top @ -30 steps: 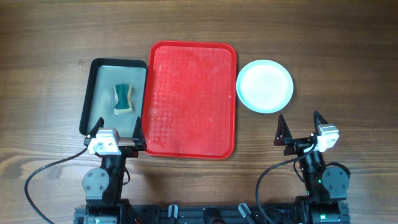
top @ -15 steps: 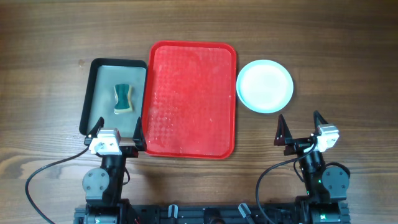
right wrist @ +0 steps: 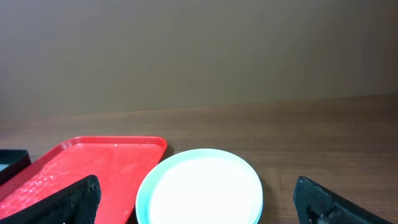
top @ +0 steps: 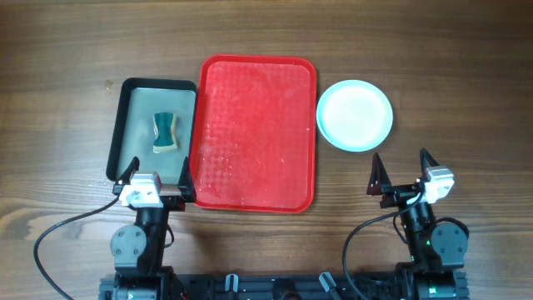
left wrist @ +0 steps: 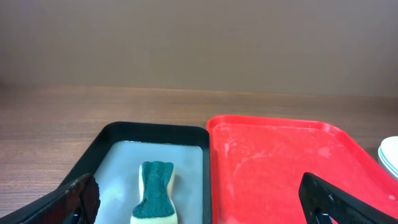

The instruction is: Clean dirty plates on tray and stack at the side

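Plates (top: 355, 115) sat stacked on the bench (top: 450, 67) beside the red tray (top: 254, 133), just ahead of the nearer right tool (top: 400, 157), released like the left tool (top: 160, 165).

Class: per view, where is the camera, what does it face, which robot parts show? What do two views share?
Overhead: above table, looking down; left gripper, right gripper at bottom.
Left wrist: behind its gripper, facing forward over sponge and tray; own fingers show.
Right wrist: behind its gripper, facing forward at plates; own fingers show.
Shared: tray, in both wrist views.
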